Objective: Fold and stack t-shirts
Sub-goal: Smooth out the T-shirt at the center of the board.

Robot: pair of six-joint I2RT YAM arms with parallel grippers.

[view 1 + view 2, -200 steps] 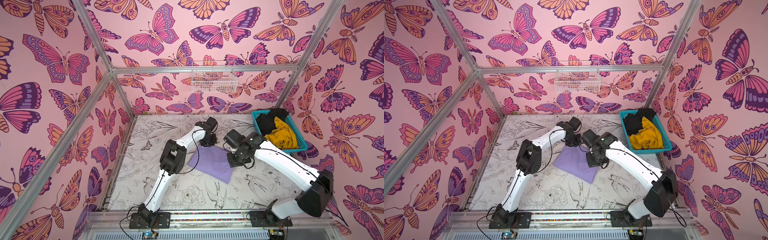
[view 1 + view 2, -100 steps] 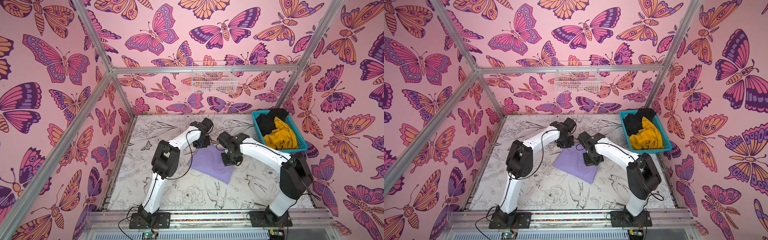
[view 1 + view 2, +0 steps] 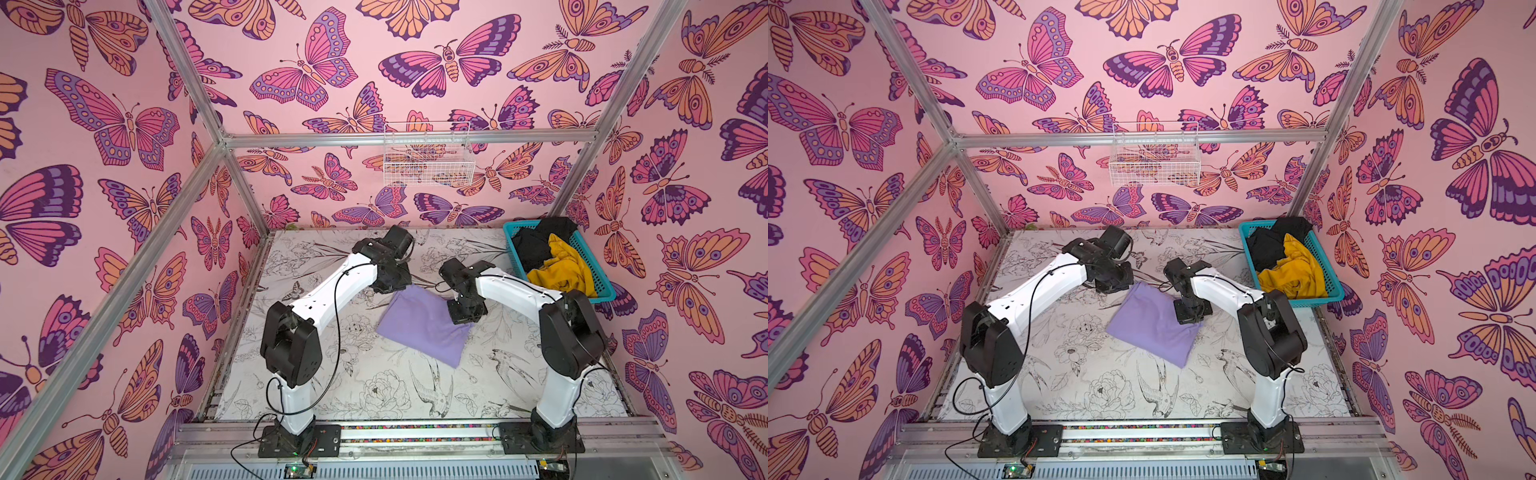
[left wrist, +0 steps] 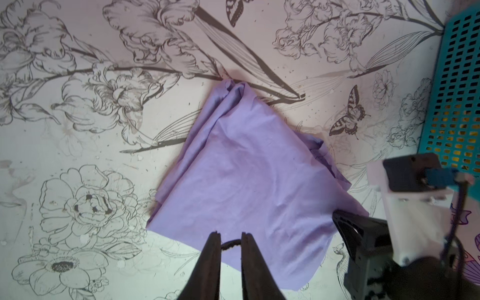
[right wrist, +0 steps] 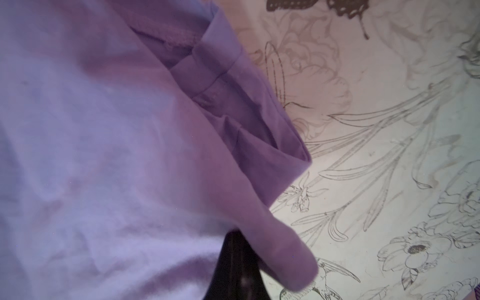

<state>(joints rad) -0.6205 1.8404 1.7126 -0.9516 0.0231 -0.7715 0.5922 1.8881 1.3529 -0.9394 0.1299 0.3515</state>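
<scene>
1. The left end effector (image 4: 231,237) hung well above the purple shirt (image 3: 419,328). Its jaws stood narrow, with a small gap, and in the left wrist view no cloth was between them. I judge that it was placed there so it could press or take the cloth when needed.
2. The purple shirt lay near the middle of the worktop, between the two arms. It was folded into a compact four-sided packet and turned a little slantwise. In the right wrist view one side showed loose layers and a hem. So the fold looked nearly done, but not tidy.
3. The right end effector (image 3: 463,318) was down on the right edge of the shirt, with its jaws closed. A soft roll of cloth lay against it in the right wrist view, but I could not tell if this cloth was pinched. Probably it was there to tuck or flatten the loose side.
4. The basket (image 3: 513,228) stood at the far right corner, well apart from the purple shirt. The black shirt (image 3: 536,245) and the yellow shirt (image 3: 561,266) lay crumpled inside, not folded. Probably they were kept there so that the middle was free for one shirt at a time. With two shirts left to fold, the task seemed to be in its early part.
</scene>
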